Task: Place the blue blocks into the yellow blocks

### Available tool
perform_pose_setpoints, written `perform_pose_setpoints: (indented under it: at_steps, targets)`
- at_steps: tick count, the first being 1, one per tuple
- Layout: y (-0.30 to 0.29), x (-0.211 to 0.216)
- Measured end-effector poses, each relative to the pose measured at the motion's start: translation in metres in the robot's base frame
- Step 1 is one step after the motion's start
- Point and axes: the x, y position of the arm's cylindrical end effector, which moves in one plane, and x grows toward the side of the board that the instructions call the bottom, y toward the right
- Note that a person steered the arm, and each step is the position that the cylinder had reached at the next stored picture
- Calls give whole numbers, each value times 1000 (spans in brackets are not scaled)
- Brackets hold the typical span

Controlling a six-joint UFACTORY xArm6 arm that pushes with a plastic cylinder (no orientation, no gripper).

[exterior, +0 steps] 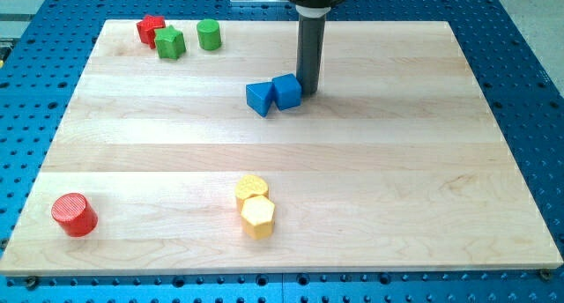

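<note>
Two blue blocks lie side by side above the board's middle: a blue cube (287,91) and, touching its left side, a blue wedge-like block (259,98). My tip (307,92) stands on the board right against the cube's right side. Two yellow blocks sit together near the view's bottom centre: a yellow rounded block (251,188) and a yellow hexagon (258,217) just below it, touching. The blue pair is well above the yellow pair, a little to its right.
A red block (150,28), a green star-shaped block (170,43) and a green cylinder (209,34) cluster at the view's top left. A red cylinder (74,215) stands at the bottom left. The wooden board (441,162) lies on a blue perforated table.
</note>
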Motion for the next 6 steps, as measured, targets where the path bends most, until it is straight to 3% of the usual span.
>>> perform_pose_setpoints:
  at_steps: [1, 2, 3, 4, 5, 6]
  targets:
    - [-44, 15]
    - [-57, 56]
    - [-57, 58]
    - [-68, 22]
    - [-102, 69]
    - [-85, 138]
